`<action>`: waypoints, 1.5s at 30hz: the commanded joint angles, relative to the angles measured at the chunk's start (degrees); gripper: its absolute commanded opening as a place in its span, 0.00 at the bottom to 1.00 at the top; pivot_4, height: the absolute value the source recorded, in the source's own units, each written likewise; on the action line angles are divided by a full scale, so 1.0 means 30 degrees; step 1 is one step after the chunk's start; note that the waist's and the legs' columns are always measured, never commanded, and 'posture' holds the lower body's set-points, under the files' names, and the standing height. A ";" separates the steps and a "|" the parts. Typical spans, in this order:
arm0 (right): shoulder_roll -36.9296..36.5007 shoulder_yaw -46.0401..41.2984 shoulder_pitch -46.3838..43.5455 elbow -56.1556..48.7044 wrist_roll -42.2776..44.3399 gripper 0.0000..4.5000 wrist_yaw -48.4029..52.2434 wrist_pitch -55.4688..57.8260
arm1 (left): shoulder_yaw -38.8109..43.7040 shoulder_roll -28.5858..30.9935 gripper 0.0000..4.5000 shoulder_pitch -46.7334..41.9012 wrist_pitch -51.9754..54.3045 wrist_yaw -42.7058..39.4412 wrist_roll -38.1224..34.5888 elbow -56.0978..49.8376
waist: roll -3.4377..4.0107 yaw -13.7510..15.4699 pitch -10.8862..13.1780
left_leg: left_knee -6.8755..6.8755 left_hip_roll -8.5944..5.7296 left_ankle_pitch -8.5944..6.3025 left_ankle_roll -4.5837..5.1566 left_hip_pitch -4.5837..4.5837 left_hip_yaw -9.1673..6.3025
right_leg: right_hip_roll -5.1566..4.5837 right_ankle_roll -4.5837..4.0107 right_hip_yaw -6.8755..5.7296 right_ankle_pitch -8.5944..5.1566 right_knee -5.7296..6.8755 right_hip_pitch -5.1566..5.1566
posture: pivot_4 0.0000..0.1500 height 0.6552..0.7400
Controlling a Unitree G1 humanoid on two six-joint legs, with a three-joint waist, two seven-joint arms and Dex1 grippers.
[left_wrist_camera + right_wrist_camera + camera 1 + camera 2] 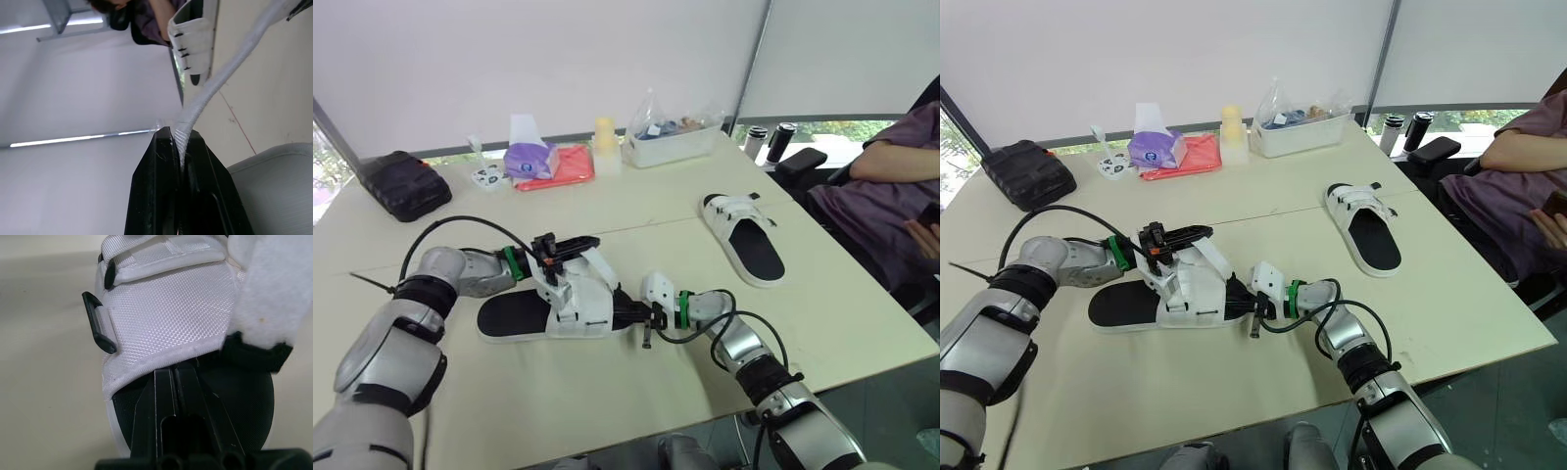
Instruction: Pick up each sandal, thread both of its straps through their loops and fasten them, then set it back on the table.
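- left gripper [178, 136]: jaws closed on the white strap [215, 83], which runs taut from the fingertips back toward the shoe.
- right gripper [174, 372]: jaws all but together, tips pinching the hem of the white upper where it meets the black footbed.
- black plastic loop [98, 323] sits on the side of the upper, just beside the right fingertips. Nothing is threaded through it in the right wrist view.
- a fuzzy white strap end [274, 298] hangs loose across the other side of the upper.
- near sandal [548, 313]: sole down on the desk [862, 323], between the two grippers. Open heel end points to the robot's left, upper to the right.
- left gripper is above the upper, with the strap lifted off it.
- far sandal [744, 235]: flat on the desk, further back and to the right, well apart from the near one, untouched.
- back edge of the desk: black bag [406, 184], purple tissue pack [530, 157] on a red cloth [570, 166], clear plastic bin [671, 145].
- person [891, 186] is seated at the right edge of the desk.
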 commanded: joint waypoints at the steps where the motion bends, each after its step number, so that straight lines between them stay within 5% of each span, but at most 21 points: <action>1: -0.0500 0.1359 0.1161 0.2353 -0.1922 0.00 0.0194 0.1066 | -0.0441 0.0591 0.44 -0.1121 0.0078 0.1365 -0.0146 0.0330 | -0.0002 0.0004 -0.0002 | 0.0001 -0.0001 -0.0001 0.0000 0.0003 0.0003 | -0.0003 0.0004 0.0000 -0.0001 0.0000 0.0007 | 1.00 1.00; 4: -0.0439 0.1384 0.1109 0.2472 -0.1937 0.00 0.0180 0.0999 | -0.0771 0.0853 0.76 -0.1352 -0.0130 0.1740 -0.0471 0.0855 | 0.0012 -0.0006 -0.0010 | 0.0000 -0.0005 -0.0003 0.0005 0.0015 0.0008 | -0.0010 0.0018 -0.0002 -0.0010 0.0003 0.0015 | 1.00 1.00; 9: -0.0343 0.1444 0.1044 0.2744 -0.1998 0.00 0.0181 0.0846 | -0.0036 0.1389 0.76 -0.1389 -0.0831 0.0451 -0.2645 0.1983 | 0.0011 -0.0021 -0.0009 | 0.0003 -0.0006 -0.0003 0.0005 0.0013 0.0007 | -0.0009 0.0017 -0.0007 -0.0009 0.0012 0.0012 | 1.00 1.00; 15: -0.0190 0.1493 0.0783 0.3338 -0.2088 0.00 0.0214 0.0478 | 0.1180 0.1652 0.76 -0.0432 -0.2680 -0.5224 -0.7437 0.2652 | 0.0010 -0.0036 -0.0012 | 0.0014 0.0001 -0.0002 0.0005 0.0016 0.0008 | -0.0014 0.0003 -0.0014 -0.0001 0.0020 0.0015 | 1.00 1.00; 19: -0.0079 0.1545 0.0567 0.3758 -0.2176 0.00 0.0259 0.0192 | 0.1260 0.2830 0.76 0.0575 -0.2503 -0.4661 -0.6051 -0.0926 | 0.0010 -0.0077 -0.0011 | 0.0012 0.0007 -0.0002 0.0005 0.0015 0.0003 | -0.0011 -0.0021 -0.0012 0.0013 0.0028 0.0010 | 1.00 1.00; 29: 0.0133 0.1469 0.0177 0.4540 -0.2302 0.00 0.0136 -0.0293 | 0.2743 0.3521 0.76 0.4777 -0.4504 -0.7594 -0.8400 -0.7275 | 0.0113 -0.0125 -0.0081 | 0.0006 0.0022 -0.0001 0.0007 0.0048 0.0008 | 0.0001 -0.0062 0.0008 0.0036 0.0046 0.0022 | 1.00 1.00; 36: 0.0326 0.1463 0.0208 0.4844 -0.2308 0.00 0.0026 -0.0450 | 0.3609 0.4659 0.76 0.6714 -0.3861 -0.9326 -0.8950 -0.6426 | 0.0097 -0.0054 -0.0100 | 0.0014 0.0028 -0.0001 0.0011 0.0058 -0.0004 | 0.0007 -0.0053 0.0002 0.0027 0.0060 0.0048 | 1.00 1.00; 40: 0.0371 0.1464 0.0090 0.5112 -0.2341 0.00 0.0015 -0.0520 | 0.3458 0.4013 0.76 0.6245 -0.1603 -1.3943 -1.5382 -0.3766 | 0.0120 -0.0089 -0.0112 | 0.0011 0.0019 -0.0002 0.0015 0.0092 -0.0002 | 0.0021 0.0002 -0.0003 -0.0010 0.0070 0.0077 | 1.00 1.00; 45: 0.0418 0.1384 -0.0269 0.5652 -0.2390 0.00 -0.0033 -0.0723 | 0.4079 0.3713 0.76 0.8261 0.8193 -2.5231 -2.7550 -0.8638 | 0.0121 -0.0245 -0.0111 | 0.0020 0.0038 -0.0003 0.0017 0.0083 -0.0005 | 0.0010 -0.0003 -0.0006 -0.0007 0.0075 0.0077 | 1.00 1.00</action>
